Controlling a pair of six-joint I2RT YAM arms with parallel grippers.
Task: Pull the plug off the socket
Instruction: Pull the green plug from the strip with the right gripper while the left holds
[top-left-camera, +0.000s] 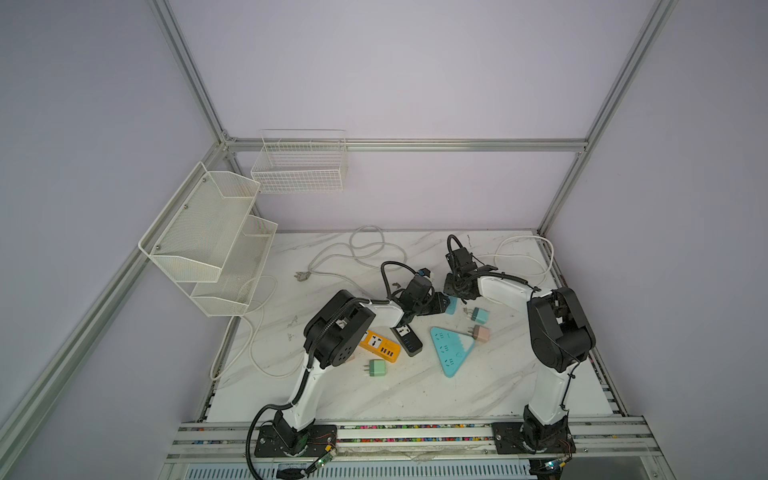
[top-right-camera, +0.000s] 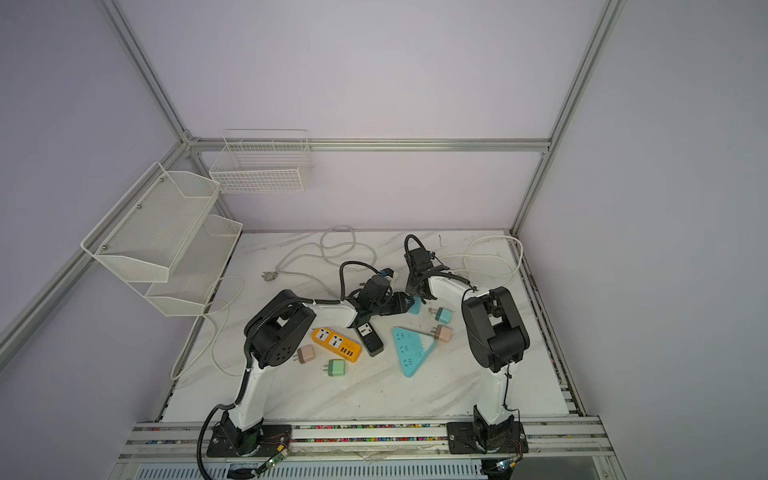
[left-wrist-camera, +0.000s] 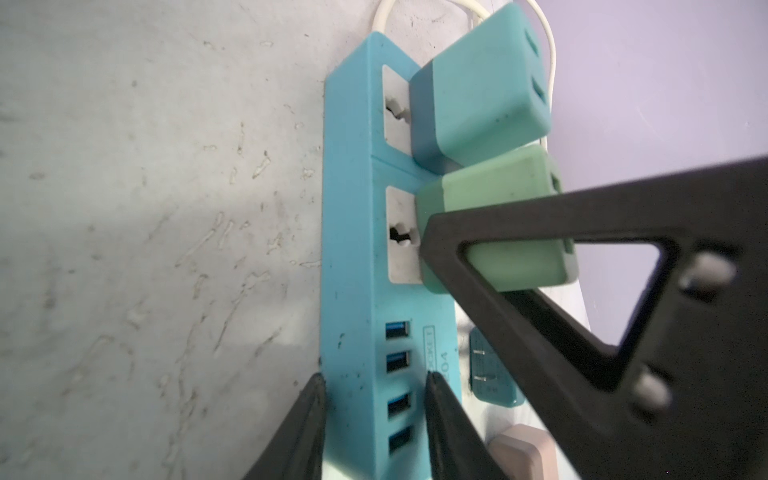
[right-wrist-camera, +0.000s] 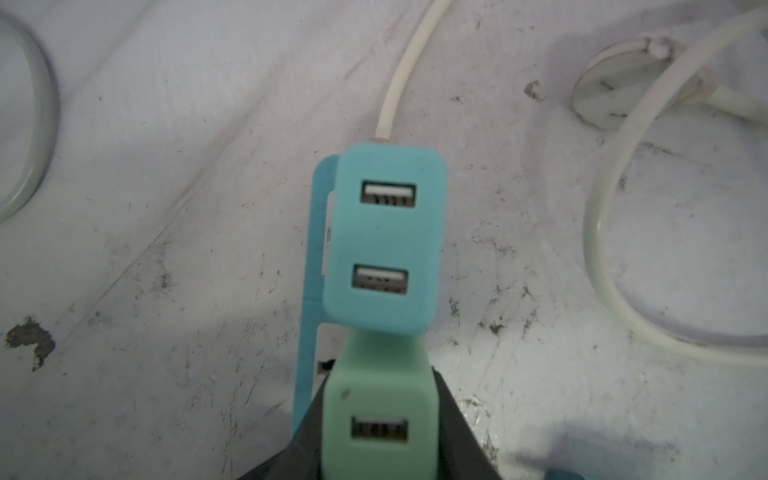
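The socket is a light blue power strip (left-wrist-camera: 353, 249) lying on the marble table; only its end shows in both top views (top-left-camera: 451, 304) (top-right-camera: 415, 305). Two plugs stand seated in it: a green plug (left-wrist-camera: 498, 199) and a teal plug (left-wrist-camera: 478, 83) beside it. My left gripper (left-wrist-camera: 436, 376) is still closing across the strip's USB end, one finger on each long side. My right gripper (right-wrist-camera: 380, 386) is shut on the green plug (right-wrist-camera: 378, 415), a finger (left-wrist-camera: 540, 332) pressed on each flank. The teal plug (right-wrist-camera: 386, 237) is just beyond it, untouched.
An orange strip (top-left-camera: 380, 345), a black strip (top-left-camera: 407, 338) and a teal triangular strip (top-left-camera: 451, 349) lie nearer the front. Loose plugs lie around: teal (top-left-camera: 481, 315), pink (top-left-camera: 481, 333), green (top-left-camera: 377, 368). White cords (top-left-camera: 365, 249) loop at the back. Wire baskets (top-left-camera: 208, 237) hang left.
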